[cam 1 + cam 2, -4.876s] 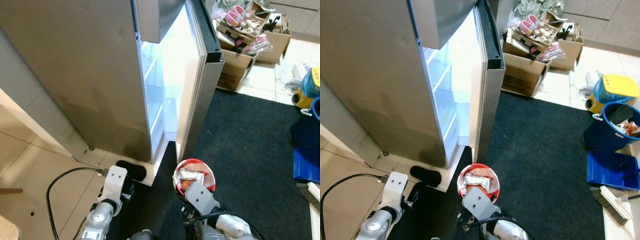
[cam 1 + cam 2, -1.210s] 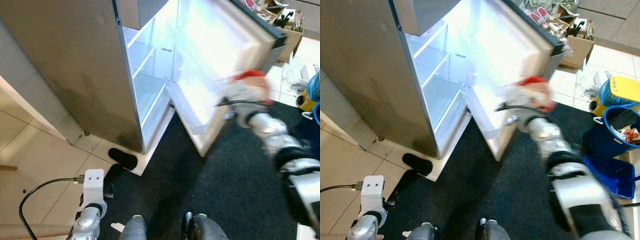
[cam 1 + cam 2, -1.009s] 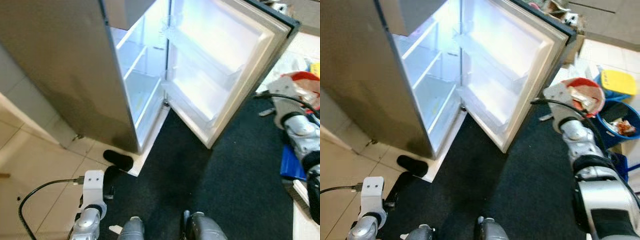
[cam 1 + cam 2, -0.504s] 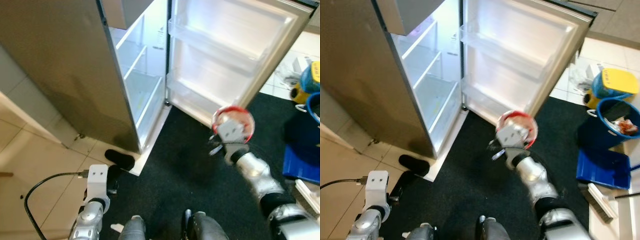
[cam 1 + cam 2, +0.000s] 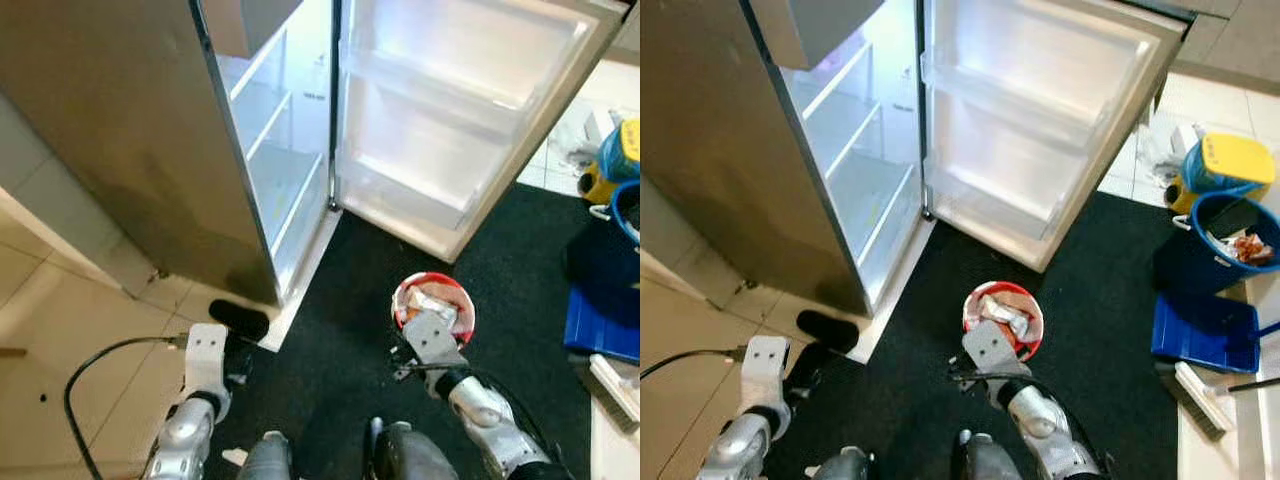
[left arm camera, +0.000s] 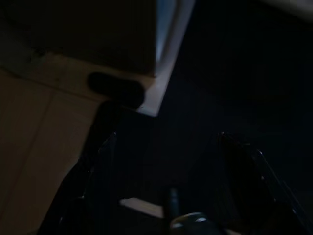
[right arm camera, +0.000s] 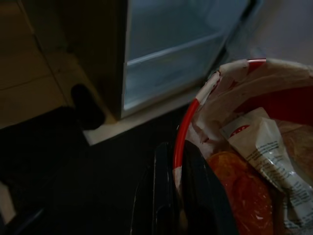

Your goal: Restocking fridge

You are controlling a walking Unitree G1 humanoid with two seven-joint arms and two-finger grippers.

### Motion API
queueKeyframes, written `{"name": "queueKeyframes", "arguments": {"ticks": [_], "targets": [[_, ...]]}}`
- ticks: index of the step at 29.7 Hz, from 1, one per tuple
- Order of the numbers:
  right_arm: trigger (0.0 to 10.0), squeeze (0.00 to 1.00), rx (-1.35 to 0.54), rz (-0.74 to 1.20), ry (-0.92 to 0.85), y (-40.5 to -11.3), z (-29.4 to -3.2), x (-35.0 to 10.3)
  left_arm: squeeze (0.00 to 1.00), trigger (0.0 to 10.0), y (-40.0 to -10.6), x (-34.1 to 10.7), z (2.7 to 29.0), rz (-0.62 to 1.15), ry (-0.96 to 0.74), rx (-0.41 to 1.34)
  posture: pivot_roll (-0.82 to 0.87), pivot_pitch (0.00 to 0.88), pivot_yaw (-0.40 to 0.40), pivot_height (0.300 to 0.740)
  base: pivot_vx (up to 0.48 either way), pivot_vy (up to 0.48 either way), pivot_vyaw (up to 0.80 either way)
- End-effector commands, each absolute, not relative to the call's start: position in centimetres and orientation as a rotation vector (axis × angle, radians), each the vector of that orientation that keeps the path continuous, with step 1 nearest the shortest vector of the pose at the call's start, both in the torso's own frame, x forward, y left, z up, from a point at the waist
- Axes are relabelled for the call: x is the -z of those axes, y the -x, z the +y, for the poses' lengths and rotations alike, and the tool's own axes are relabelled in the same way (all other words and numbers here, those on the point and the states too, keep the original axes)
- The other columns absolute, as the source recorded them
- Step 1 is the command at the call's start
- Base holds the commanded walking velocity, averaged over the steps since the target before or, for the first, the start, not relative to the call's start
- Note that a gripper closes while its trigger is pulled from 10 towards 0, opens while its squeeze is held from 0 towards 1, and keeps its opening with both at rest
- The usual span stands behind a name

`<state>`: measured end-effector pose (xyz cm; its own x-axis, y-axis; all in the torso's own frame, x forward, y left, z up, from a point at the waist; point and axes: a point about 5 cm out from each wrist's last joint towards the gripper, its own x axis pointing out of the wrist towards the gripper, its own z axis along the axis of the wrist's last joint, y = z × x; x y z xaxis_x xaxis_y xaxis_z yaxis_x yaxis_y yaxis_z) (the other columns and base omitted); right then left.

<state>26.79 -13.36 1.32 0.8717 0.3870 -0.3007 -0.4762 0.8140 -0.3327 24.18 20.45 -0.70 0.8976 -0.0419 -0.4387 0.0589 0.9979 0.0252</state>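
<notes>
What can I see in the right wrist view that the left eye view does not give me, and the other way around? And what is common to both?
Right wrist view: close up, the right gripper pinches the rim of the red bucket, one finger inside and one outside. A printed white packet lies on something orange.

Left eye view: the fridge door swung wide with bare door shelves, a blue dustpan, and the left arm hanging low.

Both: the bucket, the lit fridge interior, the black object at its foot, and the dark mat.
</notes>
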Motion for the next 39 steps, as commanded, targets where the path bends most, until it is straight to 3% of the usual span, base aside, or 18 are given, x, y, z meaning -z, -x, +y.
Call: {"name": "queueKeyframes", "arguments": {"ticks": [1, 11, 27, 39], "targets": [[10.0, 0.0, -0.498, 0.234, 0.44, -25.7, -12.7, -0.8, 0.0, 10.0, -24.0, 0.7, 19.5, 0.447, 0.011, 0.073, -0.04, 0.224, -0.014, 0.727, 0.0, 0.0, 0.0], [10.0, 0.0, -0.506, 0.226, 0.423, -25.7, -12.2, -1.4, 0.0, 10.0, -24.6, 0.2, 19.4, 0.433, -0.032, 0.071, -0.04, 0.221, -0.015, 0.727, 0.0, 0.0, 0.0], [10.0, 0.0, -0.357, 0.236, 0.315, -26.6, -13.7, -2.2, 0.0, 10.0, -24.4, 0.6, 19.1, 0.442, -0.043, 0.054, -0.05, 0.212, -0.024, 0.727, 0.0, 0.0, 0.0], [10.0, 0.0, -0.32, 0.262, 0.359, -26.7, -14.3, -2.0, 0.0, 10.0, -24.4, 0.8, 19.1, 0.448, -0.038, 0.049, -0.05, 0.208, -0.025, 0.727, 0.0, 0.0, 0.04]]}}
